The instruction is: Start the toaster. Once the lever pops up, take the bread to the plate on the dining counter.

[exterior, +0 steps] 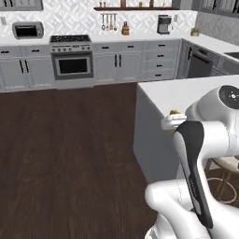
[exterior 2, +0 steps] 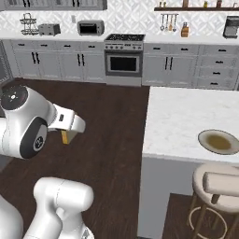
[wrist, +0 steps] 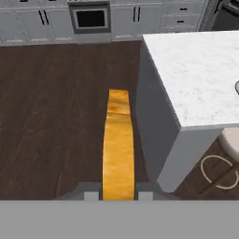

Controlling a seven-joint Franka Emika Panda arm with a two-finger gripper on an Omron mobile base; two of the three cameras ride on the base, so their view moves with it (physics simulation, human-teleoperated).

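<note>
Rising edge-on between the fingertips in the hand view, the bread (wrist: pixel 118 144) is sitting clenched in the end effector (wrist: pixel 118 196), its golden-yellow crust mottled and faintly glossy, its shape a thin squarish slab. In the right base view the slice (exterior 2: pixel 65 137) is hanging over the dark wood-plank floor (exterior 2: pixel 107 140), well apart from the dining counter (exterior 2: pixel 186 116) to its right. That surface is showing a smooth white marble top with sharp corners over plain grey sides. Near its right edge the plate (exterior 2: pixel 219 141), round, shallow and beige with a darker centre, is waiting beside a round stool (exterior 2: pixel 219 184). Toast like this is probably handling as light, stiff and brittle, so a gentle pinch across its flat faces near one edge seems right, since crumbling looks likelier than slipping. Far back on the wall surface, the boxy grey toaster (exterior 2: pixel 49 29) is standing.
</note>
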